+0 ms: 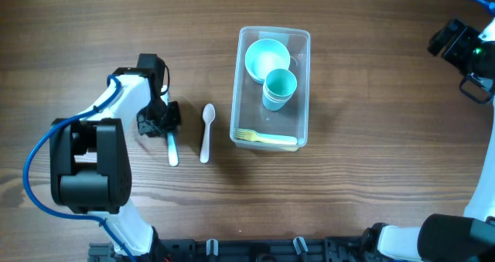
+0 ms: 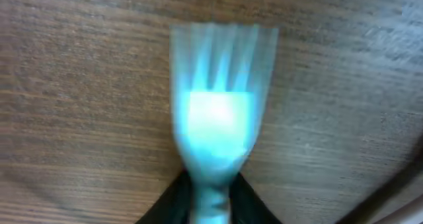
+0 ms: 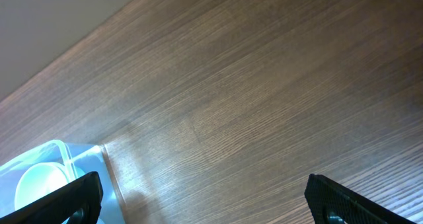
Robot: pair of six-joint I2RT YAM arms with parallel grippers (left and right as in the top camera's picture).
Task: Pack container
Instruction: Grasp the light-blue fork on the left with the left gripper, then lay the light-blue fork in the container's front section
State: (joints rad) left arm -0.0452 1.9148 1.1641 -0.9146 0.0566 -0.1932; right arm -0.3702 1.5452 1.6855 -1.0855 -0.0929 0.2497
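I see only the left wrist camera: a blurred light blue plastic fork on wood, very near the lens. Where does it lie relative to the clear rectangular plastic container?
Observer: The light blue plastic fork lies left of the clear rectangular plastic container, apart from it. The left gripper is closing on its handle.
Operator: Is anything between them?
Observer: Yes, a white plastic spoon lies on the wooden table between the two.
Operator: What is inside the container?
Observer: A teal round bowl, a teal cup and a yellow fork.
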